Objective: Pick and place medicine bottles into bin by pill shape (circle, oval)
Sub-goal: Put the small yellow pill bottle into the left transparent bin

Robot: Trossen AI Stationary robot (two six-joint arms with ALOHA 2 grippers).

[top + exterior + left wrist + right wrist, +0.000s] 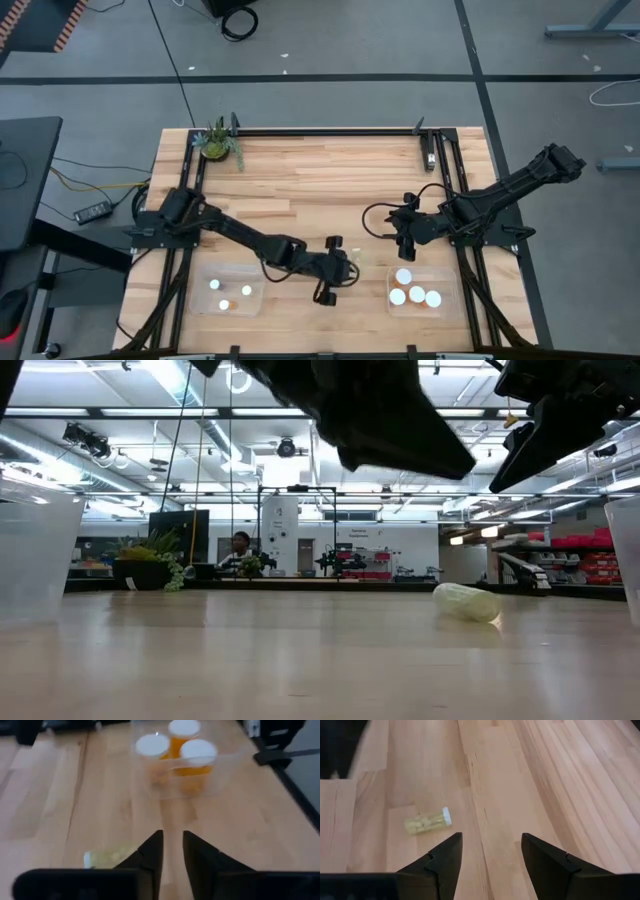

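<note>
A pale yellow medicine bottle [427, 822] with a white cap lies on its side on the table, also seen in the low view [467, 602]. My left gripper [172, 855] hovers above the table just beside it, fingers a narrow gap apart with nothing between them; the bottle [107, 859] lies outside one finger. My right gripper [492, 855] waits open farther right [405, 243], pointing down at the table. Several white-capped orange bottles [198, 751] stand upright in a clear bin [440, 285]. Three small bottles [246, 291] stand in another clear bin [200, 278].
A small potted plant [218, 142] stands at the far left corner. A black frame [330, 131] runs along the table's far edge and sides. Bare wood lies between the two bins and across the table's middle. A person sits far behind the table [240, 545].
</note>
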